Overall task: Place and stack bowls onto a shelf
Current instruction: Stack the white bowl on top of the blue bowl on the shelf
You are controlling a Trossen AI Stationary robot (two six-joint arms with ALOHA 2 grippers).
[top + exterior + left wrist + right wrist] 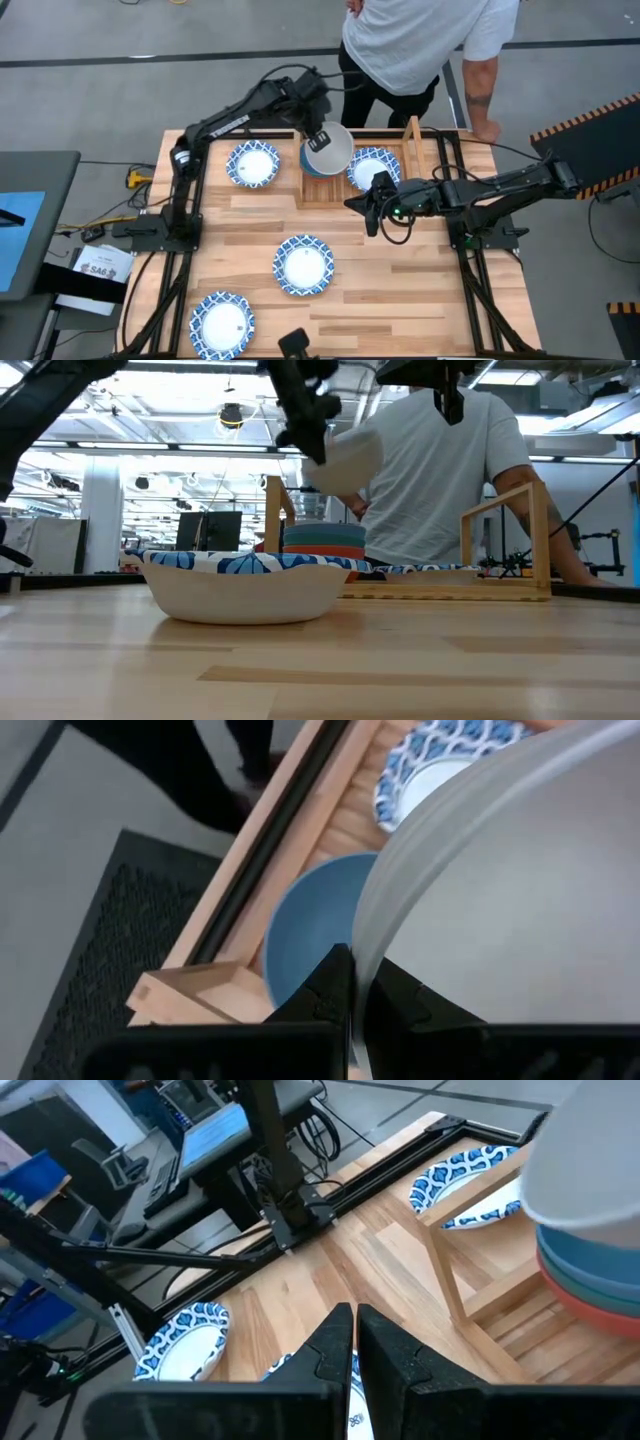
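Off-white bowl (330,148) — tilted, plain, over shelf (412,140).

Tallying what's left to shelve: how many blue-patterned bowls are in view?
4: three on the table, at back left, centre and front left; one on the shelf, right side. None seems hidden.

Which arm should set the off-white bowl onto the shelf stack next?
Left. The left gripper already grips the off-white bowl by its rim, tilted right above the stack of bowls on the shelf. The right gripper is shut, empty, in front of the shelf.
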